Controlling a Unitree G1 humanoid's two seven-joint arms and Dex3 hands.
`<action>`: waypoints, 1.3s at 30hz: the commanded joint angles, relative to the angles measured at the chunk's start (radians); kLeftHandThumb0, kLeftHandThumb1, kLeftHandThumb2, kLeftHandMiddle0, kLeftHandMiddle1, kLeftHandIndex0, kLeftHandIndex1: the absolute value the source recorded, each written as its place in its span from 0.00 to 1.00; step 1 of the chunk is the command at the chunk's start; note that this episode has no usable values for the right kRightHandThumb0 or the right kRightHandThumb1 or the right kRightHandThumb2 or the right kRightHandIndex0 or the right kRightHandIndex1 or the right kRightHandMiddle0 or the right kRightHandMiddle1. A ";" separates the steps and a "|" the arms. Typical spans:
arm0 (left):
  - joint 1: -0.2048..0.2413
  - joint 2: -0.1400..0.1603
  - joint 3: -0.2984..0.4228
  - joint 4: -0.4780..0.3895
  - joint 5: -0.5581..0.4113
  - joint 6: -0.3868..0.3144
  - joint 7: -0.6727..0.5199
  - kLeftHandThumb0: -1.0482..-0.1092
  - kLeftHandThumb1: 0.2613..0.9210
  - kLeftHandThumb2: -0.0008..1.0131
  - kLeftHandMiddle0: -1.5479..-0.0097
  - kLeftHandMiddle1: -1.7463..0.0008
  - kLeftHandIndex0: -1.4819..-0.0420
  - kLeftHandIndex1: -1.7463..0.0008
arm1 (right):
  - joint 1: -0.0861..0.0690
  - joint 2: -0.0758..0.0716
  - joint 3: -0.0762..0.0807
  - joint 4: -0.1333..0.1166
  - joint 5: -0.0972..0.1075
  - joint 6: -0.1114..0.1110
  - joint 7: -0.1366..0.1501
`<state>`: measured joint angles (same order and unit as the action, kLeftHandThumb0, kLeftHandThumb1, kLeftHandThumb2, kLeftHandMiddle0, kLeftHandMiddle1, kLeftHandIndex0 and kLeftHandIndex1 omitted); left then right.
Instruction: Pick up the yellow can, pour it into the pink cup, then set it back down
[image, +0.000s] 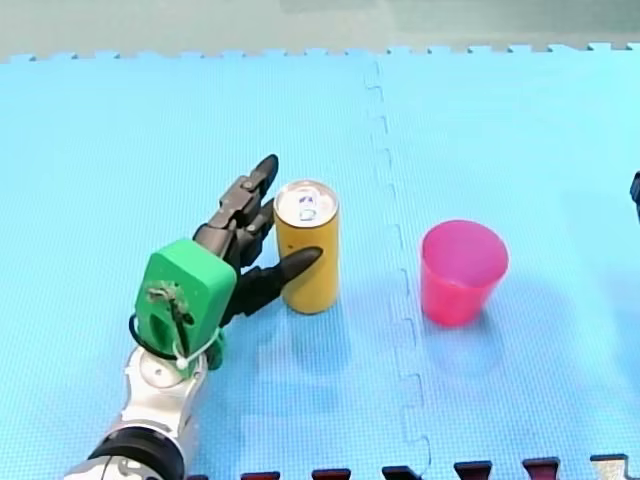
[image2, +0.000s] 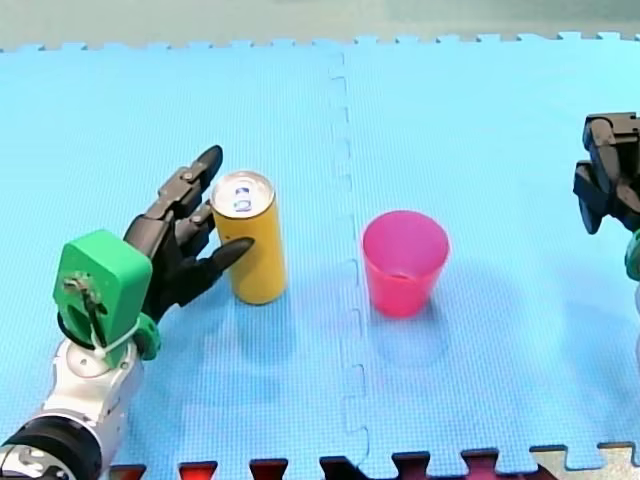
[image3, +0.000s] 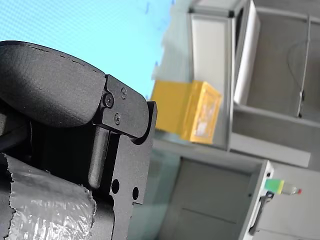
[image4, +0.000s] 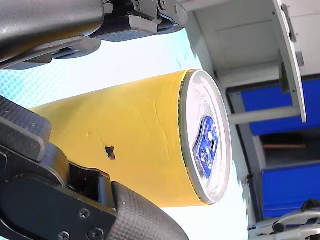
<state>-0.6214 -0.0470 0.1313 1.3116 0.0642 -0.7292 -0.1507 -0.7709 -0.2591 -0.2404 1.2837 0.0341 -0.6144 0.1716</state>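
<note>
On a blue foam mat (image: 150, 120), the upright yellow can (image: 308, 255) is flanked by the left hand's (image: 238, 258) uncurled fingers, left of the pink cup (image: 462, 272). The right hand (image2: 605, 170) is at the right edge; its state cannot be told.

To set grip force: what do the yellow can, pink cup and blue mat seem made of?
Yellow can, between the fingers of the left hand: thin metal, likely aluminium; silvery lid with pull tab, dent. Pink cup: probably plastic, smooth. Mat: foam, judging by interlocking edges and fine texture. Right hand is at the right edge.
</note>
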 joint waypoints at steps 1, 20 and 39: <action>-0.006 0.004 -0.002 0.001 0.002 -0.005 0.001 0.00 0.76 0.00 0.85 1.00 0.89 1.00 | 0.000 -0.007 -0.003 -0.005 0.005 -0.002 0.003; 0.002 -0.011 -0.033 0.003 0.023 -0.007 -0.006 0.00 0.76 0.00 0.85 1.00 0.90 1.00 | 0.006 -0.018 -0.005 -0.011 0.006 -0.007 0.017; 0.004 -0.029 -0.044 0.007 0.029 -0.002 -0.009 0.00 0.77 0.00 0.86 1.00 0.91 1.00 | 0.008 -0.023 -0.010 -0.012 0.011 -0.010 0.028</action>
<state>-0.6185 -0.0748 0.0871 1.3148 0.0937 -0.7349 -0.1564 -0.7645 -0.2764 -0.2479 1.2762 0.0388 -0.6194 0.1986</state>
